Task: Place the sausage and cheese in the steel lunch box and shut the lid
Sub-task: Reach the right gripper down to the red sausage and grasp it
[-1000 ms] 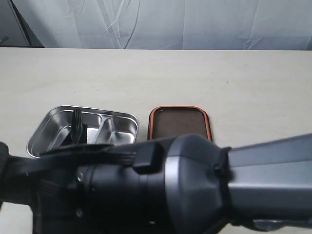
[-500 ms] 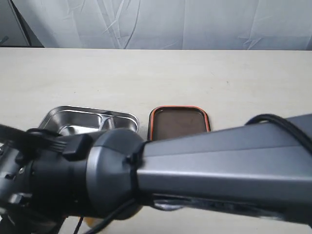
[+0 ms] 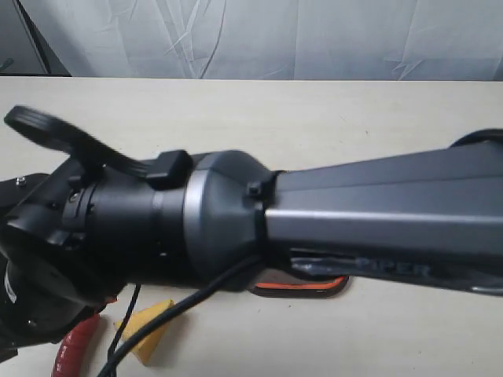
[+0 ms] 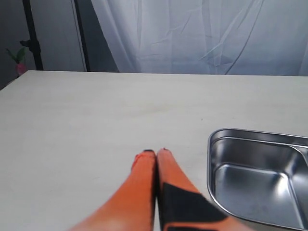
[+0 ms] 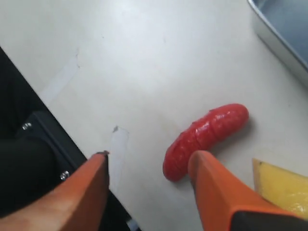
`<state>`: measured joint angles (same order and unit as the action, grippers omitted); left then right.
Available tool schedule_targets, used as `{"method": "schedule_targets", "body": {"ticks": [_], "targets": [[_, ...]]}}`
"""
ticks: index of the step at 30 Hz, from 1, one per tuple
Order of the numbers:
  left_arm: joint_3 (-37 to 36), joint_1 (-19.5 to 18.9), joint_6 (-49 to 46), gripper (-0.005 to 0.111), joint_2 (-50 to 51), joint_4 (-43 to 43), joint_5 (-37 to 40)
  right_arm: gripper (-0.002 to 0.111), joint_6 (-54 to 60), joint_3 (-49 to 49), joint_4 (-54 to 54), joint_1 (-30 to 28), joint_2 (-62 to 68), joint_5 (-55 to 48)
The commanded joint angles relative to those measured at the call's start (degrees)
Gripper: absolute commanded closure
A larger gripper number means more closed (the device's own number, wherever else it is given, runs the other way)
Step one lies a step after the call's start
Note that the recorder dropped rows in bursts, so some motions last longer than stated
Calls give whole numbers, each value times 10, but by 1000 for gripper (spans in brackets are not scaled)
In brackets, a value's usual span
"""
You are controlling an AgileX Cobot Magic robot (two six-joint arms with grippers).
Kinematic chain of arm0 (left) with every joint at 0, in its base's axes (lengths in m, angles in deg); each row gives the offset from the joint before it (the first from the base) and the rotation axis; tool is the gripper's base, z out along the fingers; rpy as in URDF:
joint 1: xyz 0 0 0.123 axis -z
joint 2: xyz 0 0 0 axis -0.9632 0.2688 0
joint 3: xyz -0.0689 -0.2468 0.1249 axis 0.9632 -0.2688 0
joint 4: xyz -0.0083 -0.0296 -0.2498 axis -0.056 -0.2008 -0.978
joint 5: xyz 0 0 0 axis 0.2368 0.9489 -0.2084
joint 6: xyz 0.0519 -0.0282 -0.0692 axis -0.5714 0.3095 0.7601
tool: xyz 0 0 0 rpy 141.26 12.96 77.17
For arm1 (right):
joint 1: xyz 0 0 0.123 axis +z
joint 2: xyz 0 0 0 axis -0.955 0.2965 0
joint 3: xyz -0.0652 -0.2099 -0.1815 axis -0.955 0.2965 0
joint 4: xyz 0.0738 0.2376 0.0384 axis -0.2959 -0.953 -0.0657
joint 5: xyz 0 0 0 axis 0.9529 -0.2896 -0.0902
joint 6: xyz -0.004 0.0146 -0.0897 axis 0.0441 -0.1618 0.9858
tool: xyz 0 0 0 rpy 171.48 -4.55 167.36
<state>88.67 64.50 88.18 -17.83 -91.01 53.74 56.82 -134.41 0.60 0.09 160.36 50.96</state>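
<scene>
The dark-red sausage [image 5: 207, 139] lies on the table just beyond one finger of my open right gripper [image 5: 151, 156], outside the gap and not held. The yellow cheese [image 5: 284, 185] lies close beside it. Both show at the bottom left of the exterior view, sausage [image 3: 75, 345] and cheese [image 3: 149, 330], under my right arm [image 3: 314, 228]. That arm hides the steel lunch box there and leaves only an orange-rimmed sliver of the lid [image 3: 302, 287]. My left gripper [image 4: 156, 153] is shut and empty over bare table beside the lunch box [image 4: 211, 144], whose visible compartment is empty.
The table's edge and dark robot hardware [image 5: 29, 144] lie right behind the right gripper. A pale strip of tape [image 5: 118, 139] is stuck near that edge. A corner of the lunch box [image 5: 284, 29] shows a short way from the sausage. A white curtain [image 3: 259, 35] backs the table.
My right arm has swung left and up across the exterior view, covering the lunch box and most of the lid. The sausage and cheese have come into view beneath it.
</scene>
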Motion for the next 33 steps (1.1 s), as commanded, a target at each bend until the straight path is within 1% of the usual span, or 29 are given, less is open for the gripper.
{"method": "schedule_targets", "body": {"ticks": [1, 3, 6, 8, 15, 18, 19, 24, 28, 33], "targets": [[2, -19, 3, 107, -4, 9, -7, 56, -35, -1, -1, -15, -7, 7], [2, -28, 3, 107, -4, 26, -7, 56, -43, -1, -1, -15, -1, 9], [2, -50, 3, 107, -4, 79, -6, 56, -46, -1, -20, -14, 6, 16], [2, -76, 3, 107, -4, 107, -4, 56, -64, -1, -20, -14, 12, 19], [2, -182, 3, 107, -4, 106, -3, 56, -101, -1, 1, -14, 15, 26], [2, -216, 3, 107, -4, 106, -3, 56, -104, -1, 4, -14, 16, 28], [2, -221, 3, 107, -4, 106, -3, 56, -107, -1, 5, -14, 18, 28], [2, -224, 3, 107, -4, 68, -4, 56, -134, -1, 33, -14, 35, 14], [2, -224, 3, 107, -4, 65, -4, 56, -162, -1, 50, -14, 56, -4], [2, -224, 3, 107, -4, 65, -7, 56, -183, -1, 53, -14, 71, 10]]}}
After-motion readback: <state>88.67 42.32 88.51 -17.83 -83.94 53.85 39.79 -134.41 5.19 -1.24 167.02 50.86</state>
